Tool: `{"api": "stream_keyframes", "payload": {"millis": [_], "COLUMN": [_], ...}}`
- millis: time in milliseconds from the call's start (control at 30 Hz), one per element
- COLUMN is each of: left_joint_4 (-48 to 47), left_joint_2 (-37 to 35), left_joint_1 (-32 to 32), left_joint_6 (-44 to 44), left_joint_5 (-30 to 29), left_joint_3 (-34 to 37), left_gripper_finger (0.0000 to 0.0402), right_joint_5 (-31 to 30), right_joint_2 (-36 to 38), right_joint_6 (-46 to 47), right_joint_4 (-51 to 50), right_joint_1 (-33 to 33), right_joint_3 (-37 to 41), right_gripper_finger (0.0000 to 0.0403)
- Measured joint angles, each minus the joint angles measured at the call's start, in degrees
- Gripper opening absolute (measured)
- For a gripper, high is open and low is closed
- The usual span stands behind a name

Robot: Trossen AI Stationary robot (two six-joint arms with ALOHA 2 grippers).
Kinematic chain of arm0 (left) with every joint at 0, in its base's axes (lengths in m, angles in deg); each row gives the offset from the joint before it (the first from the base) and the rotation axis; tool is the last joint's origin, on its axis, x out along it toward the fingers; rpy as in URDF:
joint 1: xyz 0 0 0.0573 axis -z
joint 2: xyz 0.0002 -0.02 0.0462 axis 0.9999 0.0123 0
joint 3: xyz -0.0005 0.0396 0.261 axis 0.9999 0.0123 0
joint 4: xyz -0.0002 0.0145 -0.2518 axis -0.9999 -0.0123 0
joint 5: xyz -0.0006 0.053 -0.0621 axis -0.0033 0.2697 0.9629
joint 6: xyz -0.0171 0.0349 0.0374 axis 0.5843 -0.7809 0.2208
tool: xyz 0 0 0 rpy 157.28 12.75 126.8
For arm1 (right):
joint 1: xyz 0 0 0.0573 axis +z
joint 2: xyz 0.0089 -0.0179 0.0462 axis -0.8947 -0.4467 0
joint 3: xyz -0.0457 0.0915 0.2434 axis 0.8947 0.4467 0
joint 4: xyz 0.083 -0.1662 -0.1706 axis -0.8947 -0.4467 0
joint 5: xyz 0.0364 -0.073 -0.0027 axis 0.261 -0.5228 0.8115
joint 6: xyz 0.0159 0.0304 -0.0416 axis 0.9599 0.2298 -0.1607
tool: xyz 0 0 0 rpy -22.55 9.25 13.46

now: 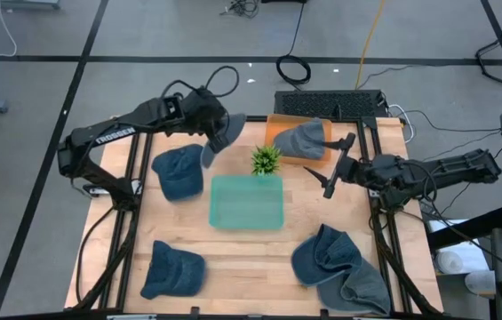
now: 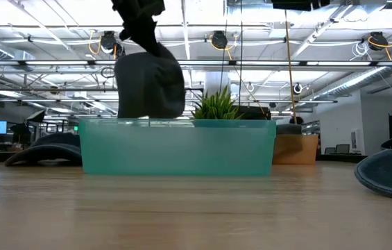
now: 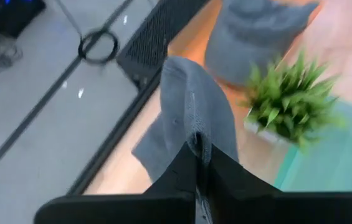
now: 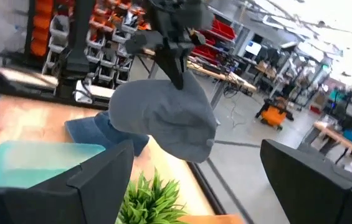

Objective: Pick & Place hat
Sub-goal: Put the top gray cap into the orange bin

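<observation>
Hat [image 1: 218, 135] dangled off the table at about eleven o'clock from the green bin [image 1: 247, 202], pinched by its brim in the closed left gripper [image 1: 224, 127], likely for carrying binward. Right gripper [image 1: 339, 164] waited near three o'clock, fingers spread wide, holding nothing.

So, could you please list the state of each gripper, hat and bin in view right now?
left gripper: shut on grey hat, lifted off the table
right gripper: open, holding nothing
teal bin: no hat in it
orange bin: one hat in it
blue hats: lying on the table
</observation>
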Motion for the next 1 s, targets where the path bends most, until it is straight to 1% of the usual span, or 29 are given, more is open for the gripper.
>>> {"api": "stream_keyframes", "payload": {"millis": [100,233,333,433,500,533,767,1000], "left_joint_4": [0.78,1.07,1.41,2.25,2.92,3.33,2.91,2.28], "left_joint_2": [-1.66,-4.76,-7.34,-9.89,-11.18,-11.62,-13.79,-14.65], "left_joint_1": [0.08,0.12,0.1,0.28,0.89,1.24,4.04,5.96], "left_joint_6": [-0.8,-1.9,-2.31,-4.76,-6.34,-6.84,-11.5,-16.37], "left_joint_5": [1.54,1.62,2.33,5.72,7.17,7.48,8.41,17.67], "left_joint_3": [0.02,0.02,0.02,0.02,0.02,0.02,0.02,0.02], "left_gripper_finger": [0.0009,0.0009,0.0009,0.0009,0.0009,0.0009,0.0009,0.0009], "right_joint_5": [0.04,0.84,6.56,13.85,16.92,17.94,18.07,18.14], "right_joint_2": [0.0,-0.02,-0.03,-0.95,-1.86,-2.49,-8.23,-12.99], "right_joint_6": [4.69,10.69,13.46,15.41,15.75,15.73,11.57,4.66], "right_joint_4": [0.91,1.19,1.28,2.78,3.09,3.55,4.78,9.87], "right_joint_1": [-1.79,-4.57,-6.61,-8.6,-9.47,-9.83,-10.56,-10.56], "right_joint_3": [0.0,0.0,0.0,0.0,0.0,0.0,0.0,0.0], "right_gripper_finger": [0.0338,0.0338,0.0338,0.0338,0.0338,0.0338,0.0338,0.0338]}}
